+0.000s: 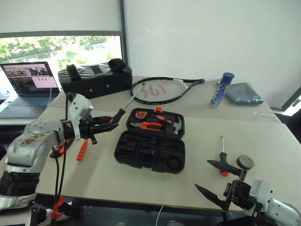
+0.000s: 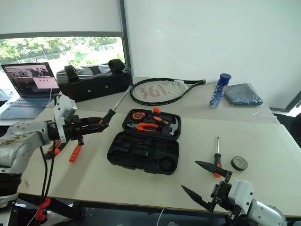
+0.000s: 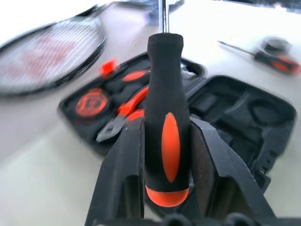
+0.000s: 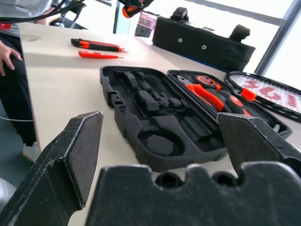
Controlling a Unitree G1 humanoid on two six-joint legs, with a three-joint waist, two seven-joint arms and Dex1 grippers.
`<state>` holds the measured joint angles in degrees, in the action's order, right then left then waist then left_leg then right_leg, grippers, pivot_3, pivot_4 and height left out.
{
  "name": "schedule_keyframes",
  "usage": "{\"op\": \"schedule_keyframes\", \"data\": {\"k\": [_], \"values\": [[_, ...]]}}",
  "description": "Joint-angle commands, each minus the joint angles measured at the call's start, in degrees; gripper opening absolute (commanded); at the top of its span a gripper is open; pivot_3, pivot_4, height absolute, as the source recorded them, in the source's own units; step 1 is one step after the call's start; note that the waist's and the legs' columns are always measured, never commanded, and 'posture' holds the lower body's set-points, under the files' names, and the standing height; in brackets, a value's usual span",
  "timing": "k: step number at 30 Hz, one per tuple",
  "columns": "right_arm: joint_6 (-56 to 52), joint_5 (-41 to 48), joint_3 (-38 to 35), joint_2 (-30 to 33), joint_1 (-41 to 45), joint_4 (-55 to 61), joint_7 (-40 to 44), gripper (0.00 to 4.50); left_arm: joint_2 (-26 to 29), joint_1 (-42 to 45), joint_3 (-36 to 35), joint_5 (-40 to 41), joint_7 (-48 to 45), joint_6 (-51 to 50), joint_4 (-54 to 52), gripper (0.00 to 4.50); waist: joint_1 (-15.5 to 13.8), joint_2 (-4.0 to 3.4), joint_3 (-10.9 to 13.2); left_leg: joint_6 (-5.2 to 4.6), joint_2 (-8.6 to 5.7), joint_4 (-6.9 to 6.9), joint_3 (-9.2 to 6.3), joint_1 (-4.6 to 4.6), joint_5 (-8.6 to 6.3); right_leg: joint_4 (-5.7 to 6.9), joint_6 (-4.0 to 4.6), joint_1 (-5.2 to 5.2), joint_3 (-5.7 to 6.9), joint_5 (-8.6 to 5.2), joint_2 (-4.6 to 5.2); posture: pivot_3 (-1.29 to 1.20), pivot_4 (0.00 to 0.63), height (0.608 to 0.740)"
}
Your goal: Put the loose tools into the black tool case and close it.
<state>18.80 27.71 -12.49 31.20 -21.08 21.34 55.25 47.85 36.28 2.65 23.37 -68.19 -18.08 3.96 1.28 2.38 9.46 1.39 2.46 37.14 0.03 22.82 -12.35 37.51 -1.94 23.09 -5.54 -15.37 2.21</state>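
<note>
Right now the job is at the step of carrying one tool to the case. The left gripper (image 3: 167,155) pinches a screwdriver (image 1: 123,108) by its black and orange handle, with one finger on each side. The arm is lifted off the worktop (image 1: 263,136) and reaches across toward the middle, so the metal shaft points forward, over toward the tennis racket (image 1: 162,89). The tool is up in the air, just left of the black tool case (image 1: 150,141).

The case lies wide open in the middle of the worktop. The far half already has pliers, a hammer and a round orange thing in it. The near half has empty slots.

Next, I think the arm has to bring the screwdriver over an empty long slot, turn it so it lines up, lower it in, and let go. The slot looks narrow, so a crooked tool may not sit down flat.

The right gripper (image 1: 215,181) has its two black fingers spread wide and holds nothing. It hangs low near the front right edge of the worktop. Close by it lie a second screwdriver (image 1: 223,157) and a small tape roll (image 1: 245,162). A utility knife (image 4: 96,44) and a slim orange tester (image 4: 99,55) are on the worktop too, at the left. The lid can only be shut after all of those are in.
</note>
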Motion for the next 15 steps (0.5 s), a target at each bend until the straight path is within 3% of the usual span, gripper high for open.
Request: {"op": "schedule_keyframes", "data": {"k": [1,7,15], "values": [[0.3,0.2,-1.1,0.0,-0.4,3.4,-1.5,4.5,-3.2,10.3,10.3,-14.1,-8.5,21.9,18.4,0.85,-0.5,0.0,0.0,-0.01,-0.02,0.06,0.01,0.01,0.01,0.02,-0.02,-0.03,-0.02,0.0,0.0,0.0,0.15,0.74],[-0.7,-0.6,-0.4,-0.6,-0.4,5.5,-4.4,4.5,-12.2,26.0,18.5,-27.5,-7.6,40.5,46.3,0.85,-0.4,0.01,0.0,-0.21,-0.01,0.63,-0.05,0.5,-0.11,-0.01,-0.22,0.1,0.01,0.03,-0.03,0.0,0.15,0.74],[-1.1,-2.5,1.2,-2.2,-1.3,7.9,-7.7,4.5,-18.7,32.5,20.7,-34.9,-6.7,49.3,61.9,0.85,-0.2,0.02,0.0,-0.3,-0.04,0.67,-0.06,0.6,-0.18,-0.07,-0.33,0.11,-0.01,0.03,-0.01,0.0,0.15,0.74]]}}
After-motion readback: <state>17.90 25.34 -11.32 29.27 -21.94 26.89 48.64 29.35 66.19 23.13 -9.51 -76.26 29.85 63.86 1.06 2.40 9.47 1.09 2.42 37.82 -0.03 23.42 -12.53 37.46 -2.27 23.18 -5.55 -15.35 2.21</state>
